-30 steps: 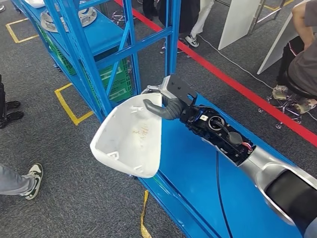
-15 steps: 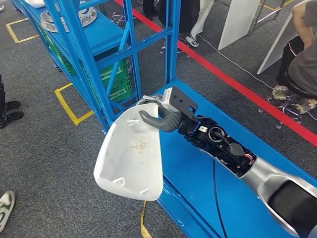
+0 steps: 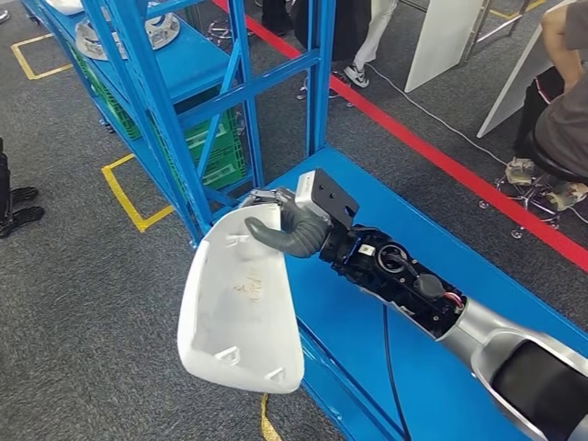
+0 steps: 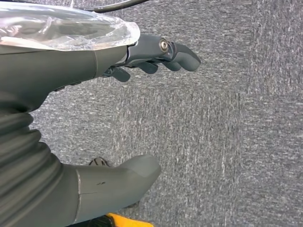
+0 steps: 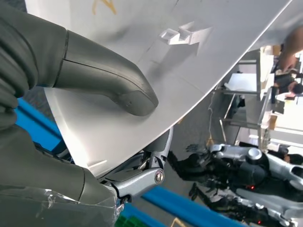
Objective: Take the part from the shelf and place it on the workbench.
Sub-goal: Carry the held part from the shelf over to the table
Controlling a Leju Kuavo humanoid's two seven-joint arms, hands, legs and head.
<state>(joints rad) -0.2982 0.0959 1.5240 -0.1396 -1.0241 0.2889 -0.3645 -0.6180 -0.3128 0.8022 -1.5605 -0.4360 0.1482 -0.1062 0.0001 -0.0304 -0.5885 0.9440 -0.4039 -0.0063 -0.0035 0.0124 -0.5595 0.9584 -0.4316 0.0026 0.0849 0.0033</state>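
My right hand (image 3: 288, 223) grips the white curved plastic part (image 3: 239, 303) by its top edge, thumb on the inner face and fingers behind. The part hangs over the left edge of the blue workbench (image 3: 360, 340), mostly above the grey carpet. In the right wrist view the thumb (image 5: 107, 75) presses on the part's white surface (image 5: 200, 52), with metal fingers (image 5: 143, 177) under its rim. My left hand (image 4: 107, 118) hangs over carpet, fingers apart and holding nothing. The blue shelf (image 3: 174, 83) stands behind the part.
Round metal parts (image 3: 156, 32) lie on the shelf, and a green crate (image 3: 221, 152) sits on its lower level. Yellow tape marks (image 3: 131, 197) and a red line (image 3: 444, 161) cross the carpet. A seated person (image 3: 561, 110) is at the right. White panels (image 3: 444, 41) lean at the back.
My right arm has swung the part leftward and down, tilting it more upright; it now hangs further off the workbench edge. A shoe at the lower left has left the picture.
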